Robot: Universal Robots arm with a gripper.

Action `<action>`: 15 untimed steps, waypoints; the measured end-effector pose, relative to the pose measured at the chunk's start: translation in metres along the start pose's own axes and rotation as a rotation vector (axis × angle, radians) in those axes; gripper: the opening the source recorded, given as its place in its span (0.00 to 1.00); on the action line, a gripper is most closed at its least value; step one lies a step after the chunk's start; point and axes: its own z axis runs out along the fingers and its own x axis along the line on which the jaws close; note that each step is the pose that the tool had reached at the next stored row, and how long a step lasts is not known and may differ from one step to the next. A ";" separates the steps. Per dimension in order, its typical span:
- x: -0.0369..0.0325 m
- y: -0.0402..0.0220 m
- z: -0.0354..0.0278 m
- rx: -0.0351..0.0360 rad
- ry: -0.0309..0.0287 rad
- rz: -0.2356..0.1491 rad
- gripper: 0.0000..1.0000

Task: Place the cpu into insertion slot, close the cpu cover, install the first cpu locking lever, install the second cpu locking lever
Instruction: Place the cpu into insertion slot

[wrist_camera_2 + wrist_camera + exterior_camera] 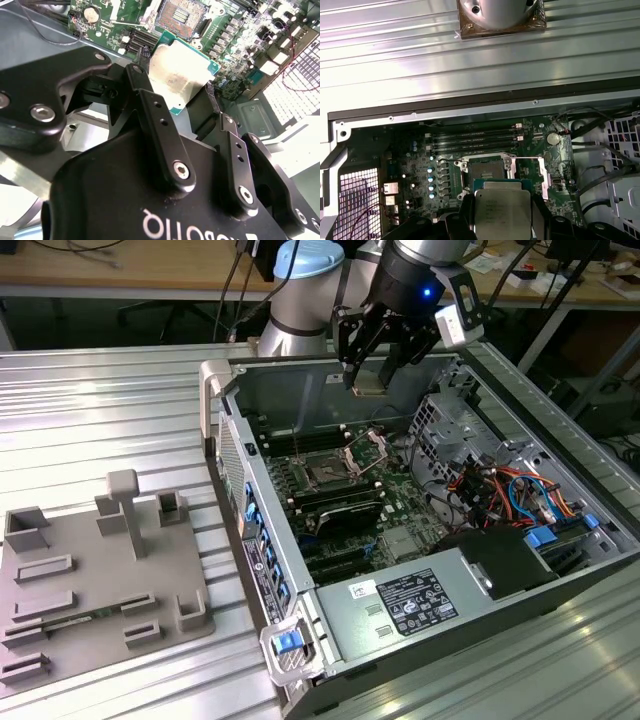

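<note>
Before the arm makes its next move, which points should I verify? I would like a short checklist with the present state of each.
1. Grip: the silvery-faced thin square cpu chip sits between the black jaws: ok.
2. The dark square insertion slot with silvery rim is empty: ok.
3. The silvery hinged metal cpu cover is raised off the slot: ok.
4. The chip is apart from the slot, not touching it: ok.
5. The chip's orientation matches the slot: cannot tell.

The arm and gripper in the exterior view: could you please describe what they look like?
The arm is silver-grey tubing with a pale blue joint cap; its black wrist carries a small blue light. The gripper is matte black, with jointed link fingers, silvery screws and white lettering on its body.
</note>
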 end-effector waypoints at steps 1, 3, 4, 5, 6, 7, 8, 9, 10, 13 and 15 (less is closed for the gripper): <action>0.0000 0.0000 0.0000 0.0000 -0.0001 0.001 0.55; 0.0000 0.0000 0.0000 -0.0001 -0.0002 0.002 0.55; 0.0000 0.0000 0.0000 0.0000 -0.0002 0.002 0.55; 0.0000 0.0000 0.0000 -0.0001 -0.0002 0.003 0.55; 0.0000 0.0000 0.0000 -0.0001 -0.0003 0.004 0.55; 0.0000 0.0000 0.0000 -0.0001 -0.0004 0.004 0.55; 0.0000 0.0000 0.0000 -0.0001 -0.0004 0.005 0.55; 0.0000 0.0000 0.0000 -0.0001 -0.0005 0.005 0.55; 0.0000 0.0000 0.0000 -0.0001 -0.0006 0.006 0.55; 0.0000 0.0000 0.0000 -0.0001 -0.0007 0.008 0.55; 0.0000 0.0000 0.0000 -0.0002 -0.0010 0.011 0.55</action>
